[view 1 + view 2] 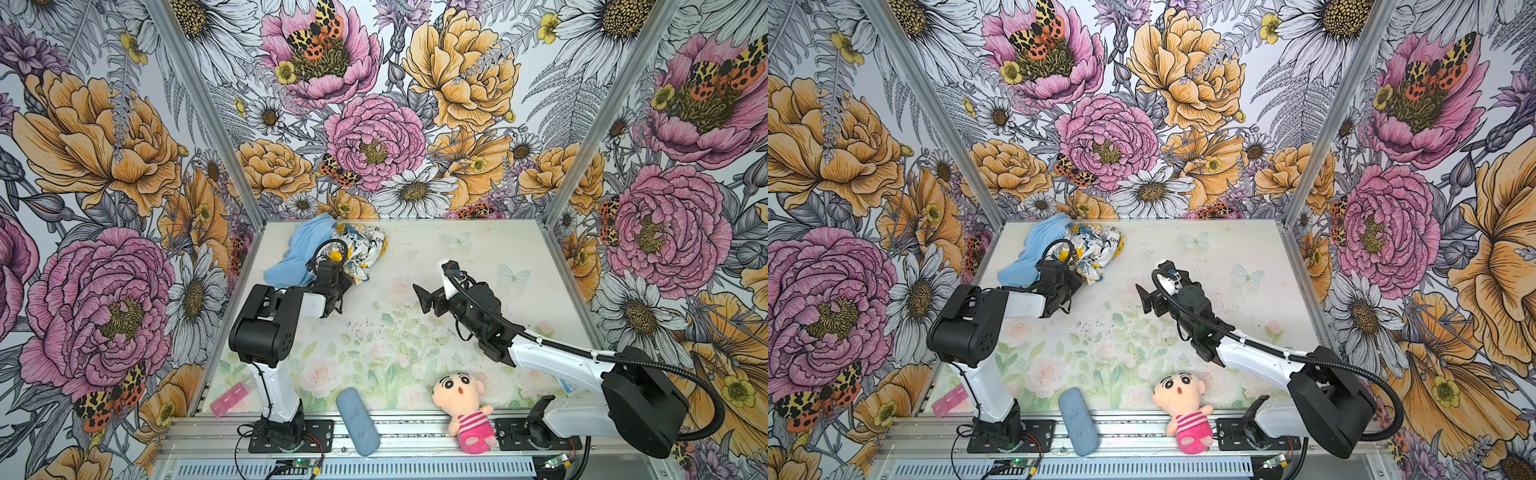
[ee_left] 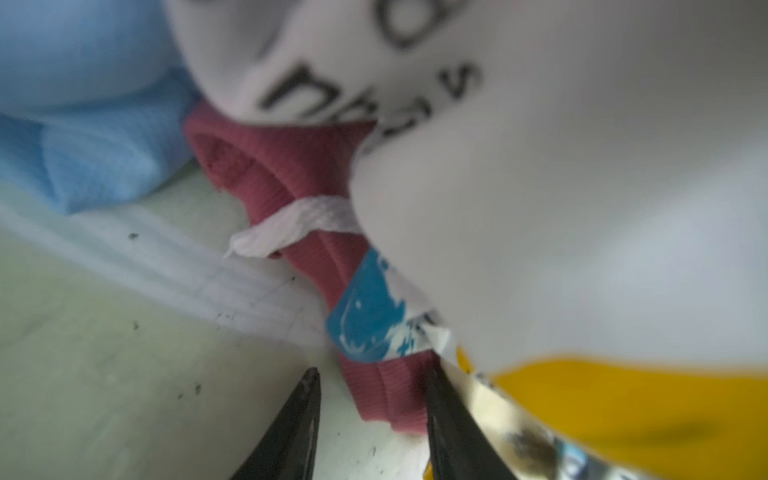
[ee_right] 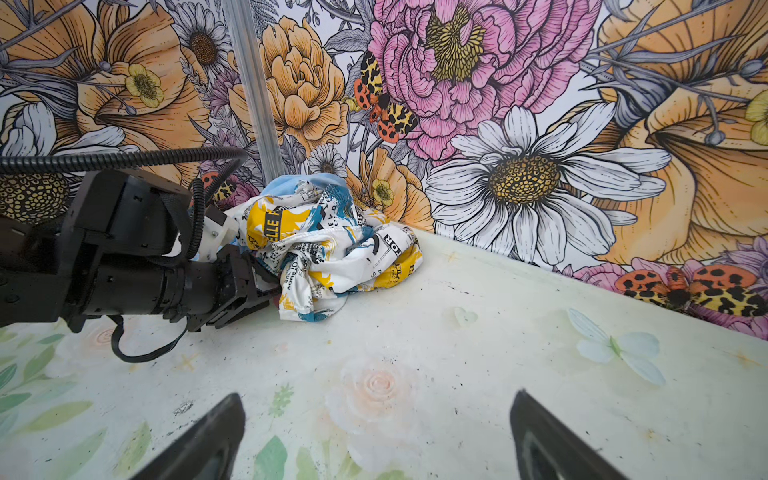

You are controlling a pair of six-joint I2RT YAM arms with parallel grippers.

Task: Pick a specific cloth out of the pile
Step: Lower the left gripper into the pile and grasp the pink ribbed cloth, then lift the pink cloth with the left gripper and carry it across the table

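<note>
The left tool (image 2: 374,374) is standing partly open at the near edge of the pile (image 1: 365,245), with its two tips lying on either side of the cloth (image 2: 291,166). One tip is touching the pink fabric, and the other is sitting just beside it. Ahead of this tool, the cloth is running under the white printed cloth (image 2: 540,208), next to the light blue cloth (image 2: 83,124). The right tool (image 3: 378,399) is hanging wide open and empty over the desk (image 3: 457,332), well apart from the pile.
</note>
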